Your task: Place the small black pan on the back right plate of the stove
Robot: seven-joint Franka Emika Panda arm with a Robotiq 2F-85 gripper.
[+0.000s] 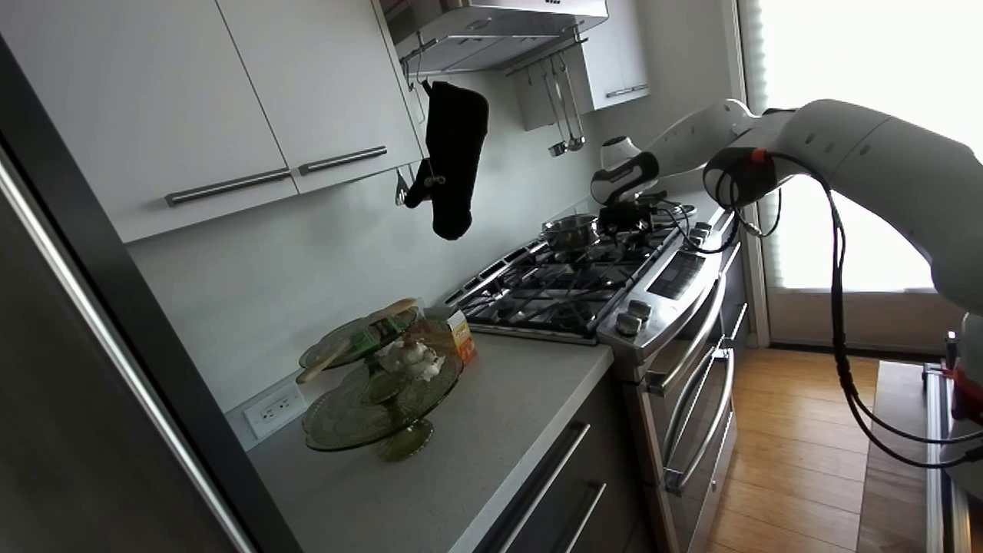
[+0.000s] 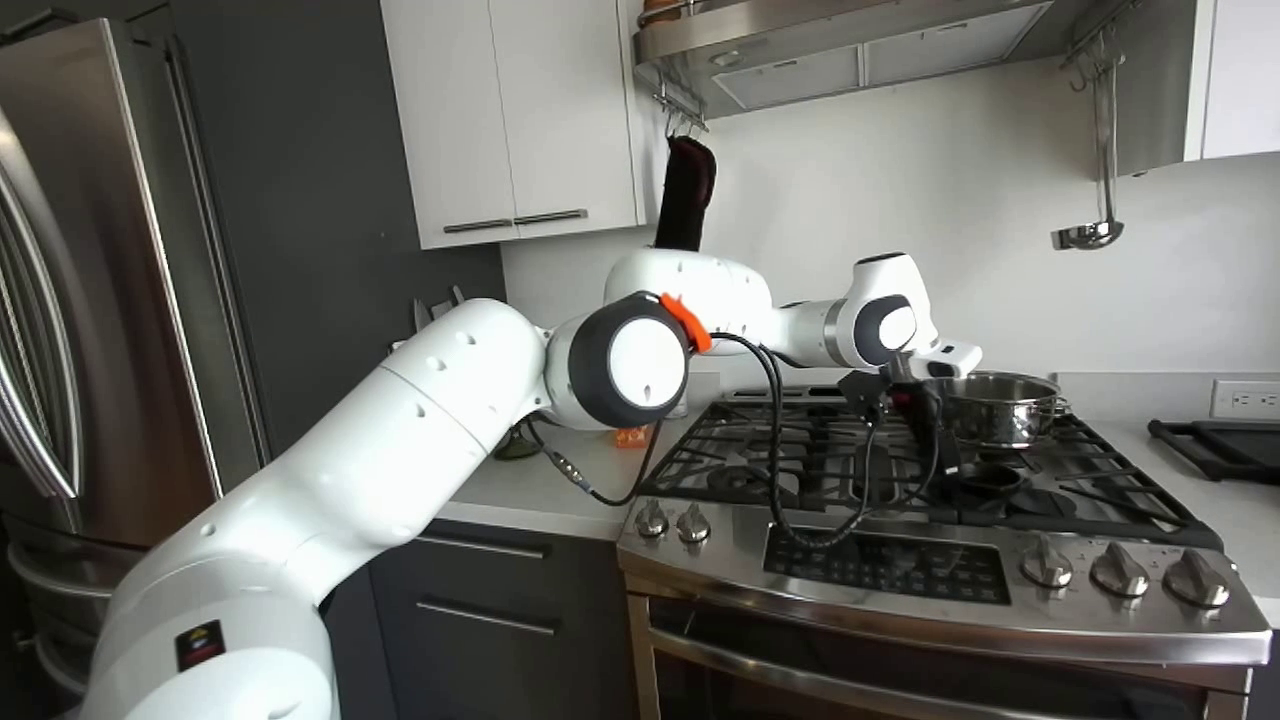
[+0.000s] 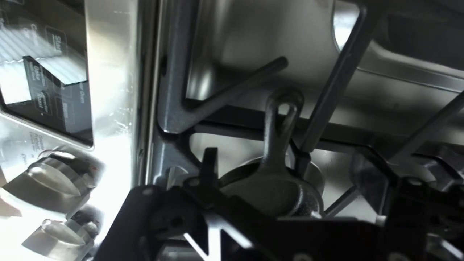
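A round, loop-handled black pan (image 3: pixel 270 188) is resting at near right on the steel stove (image 2: pixel 728 562); the gripper (image 3: pixel 288 173), its fingers wide apart, is hanging close by.

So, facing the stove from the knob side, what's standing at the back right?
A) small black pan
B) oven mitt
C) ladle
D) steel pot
D: in an exterior view the steel pot stands on the back right of the stove, while the small black pan is further forward, nearer the front knobs.
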